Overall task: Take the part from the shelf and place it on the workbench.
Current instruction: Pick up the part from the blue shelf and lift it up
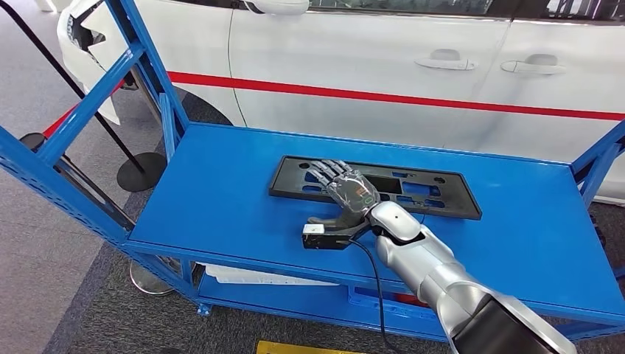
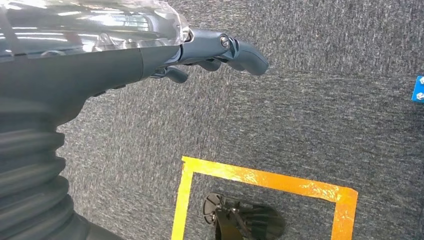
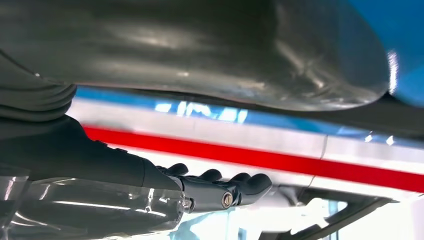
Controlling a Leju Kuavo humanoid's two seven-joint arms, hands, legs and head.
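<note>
Under the right hand, on the blue shelf, lies the part: a long, flat, black plastic frame, rectangular like a number-plate holder, pierced with slots and cut-outs through which the blue surface shows. It lies flat with its long side running across the shelf, most of its length stretching off to the hand's right, a shorter stretch to its left. The hand lies palm down over the left-middle of the frame, fingers extended and slightly spread toward the far edge, thumb stuck out sideways over the near edge and onto the blue top. Whether the fingers actually press or hook the part cannot be told; nothing is lifted. The silver arm comes up from the lower right, bent at a white rounded wrist, with a small black-and-white camera block and a black cable beside it. The shelf top is smooth painted metal on perforated blue angle posts. Beyond the hand stands a white car with a red stripe.

The left hand hangs over grey speckled carpet, its dark fingers straight and close together, holding nothing; orange tape marks a corner on the floor beyond it.
</note>
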